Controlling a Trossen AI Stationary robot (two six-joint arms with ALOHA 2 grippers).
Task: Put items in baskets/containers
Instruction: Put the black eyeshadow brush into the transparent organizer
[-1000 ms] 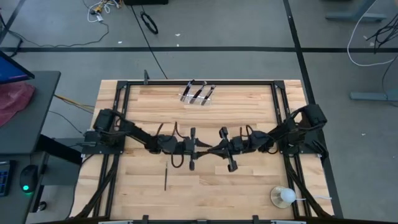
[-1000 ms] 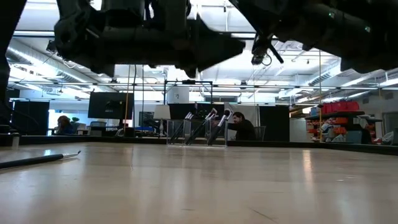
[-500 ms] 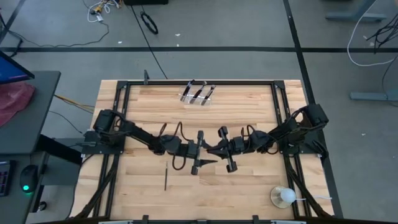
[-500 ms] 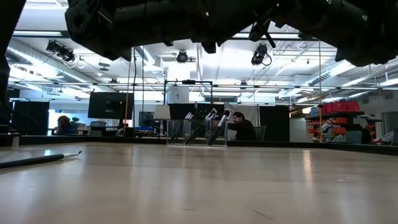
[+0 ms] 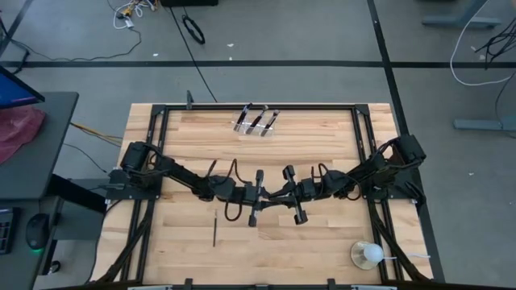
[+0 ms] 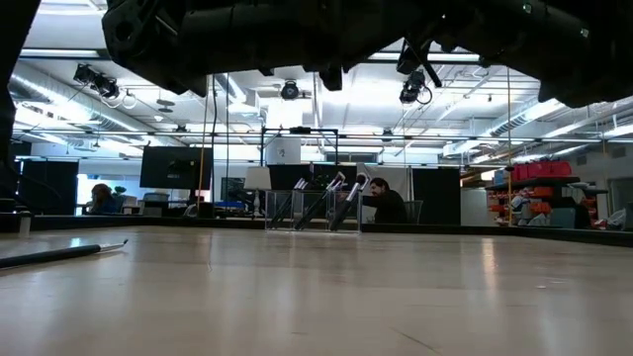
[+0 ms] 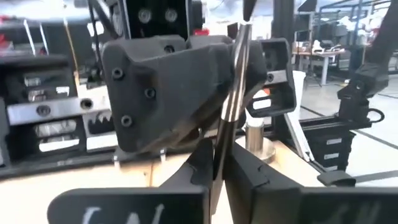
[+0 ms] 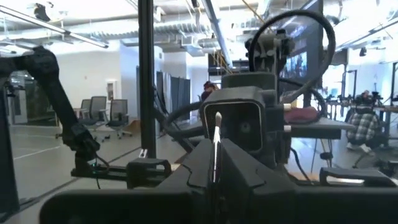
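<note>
Wooden worktop [image 5: 322, 153], mid-air handoff: left claw [image 7: 219, 163] & right claw [image 8: 214, 165] both pinching one brush [image 7: 231, 99]. Next: one lets go, other carries to clear holder [image 5: 256, 126].

My two grippers meet over the table's [image 5: 322, 242] middle, left gripper [image 5: 270, 200] facing right gripper [image 5: 278, 196]. The holder [image 5: 256, 125] stands at the far edge with brushes [image 5: 258, 120] in it. One brush [image 5: 215, 229] lies near my left, and a white globe on a round metal base sits at my near right corner.
</note>
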